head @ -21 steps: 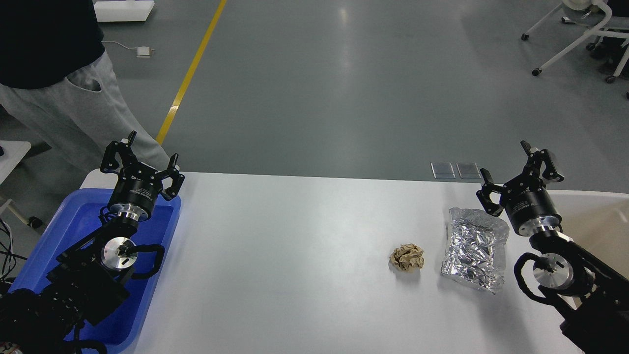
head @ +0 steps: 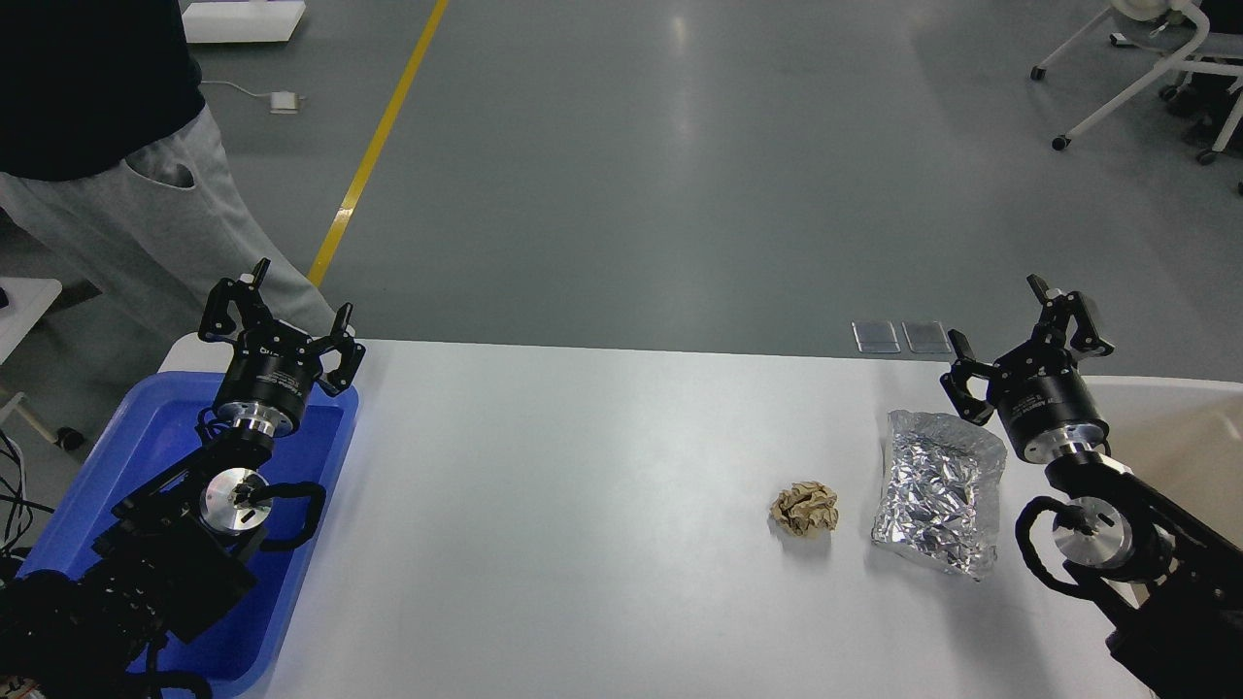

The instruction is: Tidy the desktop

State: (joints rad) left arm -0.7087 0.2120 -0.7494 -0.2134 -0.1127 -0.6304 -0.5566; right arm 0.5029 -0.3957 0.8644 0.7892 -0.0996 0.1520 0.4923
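Observation:
The white desktop (head: 583, 505) fills the lower view. On its right part lie a crumpled brown paper ball (head: 805, 509) and, just right of it, a crinkled silver foil bag (head: 939, 491). My right gripper (head: 1027, 332) is open and empty, held above the desktop's far right edge, just beyond the foil bag's far right corner. My left gripper (head: 282, 313) is open and empty, held over the far end of the blue tray (head: 107, 466) at the left.
A beige bin (head: 1180, 427) stands at the right end of the desktop, partly behind my right arm. A person in grey trousers (head: 146, 223) stands beyond the desktop's far left corner. Office chairs (head: 1156, 68) are far back right.

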